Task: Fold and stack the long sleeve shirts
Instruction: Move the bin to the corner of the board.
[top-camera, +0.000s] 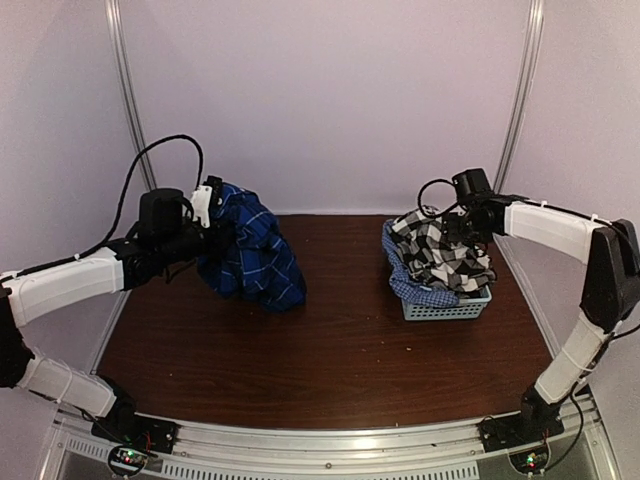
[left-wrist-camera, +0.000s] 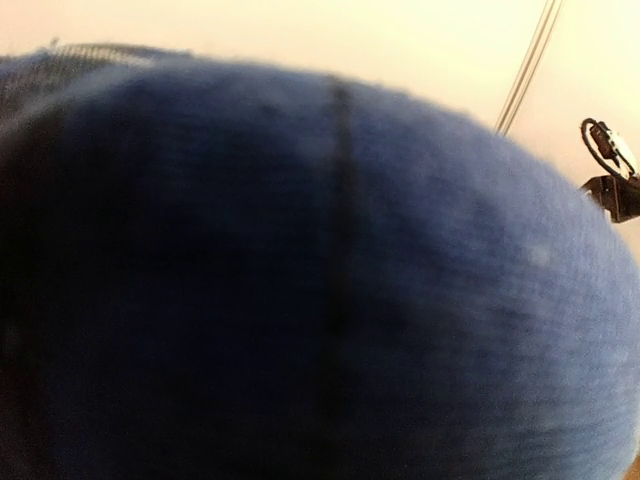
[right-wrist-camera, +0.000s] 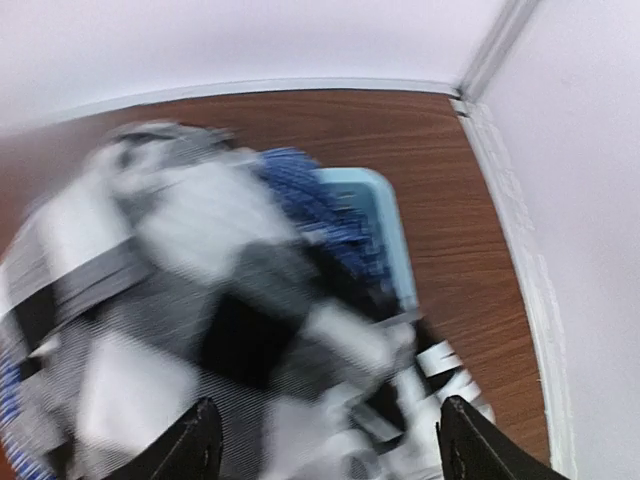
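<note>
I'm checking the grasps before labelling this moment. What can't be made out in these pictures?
- Left wrist view: the blue plaid shirt fills the lens, out of focus, hiding the fingers of the left gripper.
- Right wrist view: motion blur smears the checked shirt; collar and buttons unreadable.
- Top view: cloth covers the inside of the basket; how many garments lie there cannot be told.

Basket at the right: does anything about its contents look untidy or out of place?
Yes. The checked shirt is heaped, crumpled, well above the rim of the basket. A blue patterned cloth spills over the side toward the table's middle, hanging outside rather than contained.
</note>
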